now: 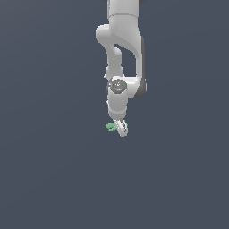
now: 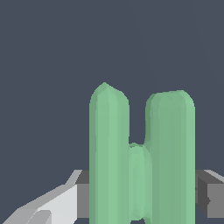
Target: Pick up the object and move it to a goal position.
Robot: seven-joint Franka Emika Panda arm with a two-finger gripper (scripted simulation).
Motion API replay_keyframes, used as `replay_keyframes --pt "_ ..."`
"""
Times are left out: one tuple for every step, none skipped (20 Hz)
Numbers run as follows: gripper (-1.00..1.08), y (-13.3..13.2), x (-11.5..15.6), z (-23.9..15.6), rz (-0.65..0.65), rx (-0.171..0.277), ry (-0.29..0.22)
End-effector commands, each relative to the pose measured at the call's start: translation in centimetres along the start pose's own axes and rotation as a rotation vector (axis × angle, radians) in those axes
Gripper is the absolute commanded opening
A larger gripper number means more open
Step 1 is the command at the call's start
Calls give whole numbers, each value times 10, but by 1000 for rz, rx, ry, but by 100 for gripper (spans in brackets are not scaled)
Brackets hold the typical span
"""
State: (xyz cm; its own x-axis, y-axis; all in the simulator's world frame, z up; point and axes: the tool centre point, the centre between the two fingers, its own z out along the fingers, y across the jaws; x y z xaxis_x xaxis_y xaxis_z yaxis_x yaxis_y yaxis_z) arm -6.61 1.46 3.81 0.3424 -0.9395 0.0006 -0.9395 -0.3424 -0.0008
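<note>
Shown: white hand point(image 1: 120, 128) clamped on the small green pronged object point(image 1: 110, 127), which sticks out toward the exterior view's left; such an off-centre grip risks slipping during transfer.

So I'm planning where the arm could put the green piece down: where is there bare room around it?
In the exterior view, bare grey ground lies on both sides of the arm and past the gripper. The only crowded spot is at the gripper, where the green object sits between the fingers.
</note>
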Motion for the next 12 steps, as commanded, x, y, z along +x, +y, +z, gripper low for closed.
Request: replay_keyframes --pt "-100 -8 21 -8 0 0 0" --pt "-100 -11 29 -11 0 0 0" --pt "-100 -15 38 -14 0 0 1" --pt "-100 -18 47 -17 0 0 1" --pt "-100 -22 56 -21 0 0 1" --pt "-100 -26 65 -24 0 0 1" --pt "-100 -30 74 -27 0 0 1" --pt "-100 -33 82 -30 0 0 1" --pt "-100 -37 90 -33 0 -1 1" --pt "-100 -40 98 -36 0 -1 1" --pt "-100 -43 106 -38 0 -1 1" --pt "-100 -47 113 -41 0 -1 1"
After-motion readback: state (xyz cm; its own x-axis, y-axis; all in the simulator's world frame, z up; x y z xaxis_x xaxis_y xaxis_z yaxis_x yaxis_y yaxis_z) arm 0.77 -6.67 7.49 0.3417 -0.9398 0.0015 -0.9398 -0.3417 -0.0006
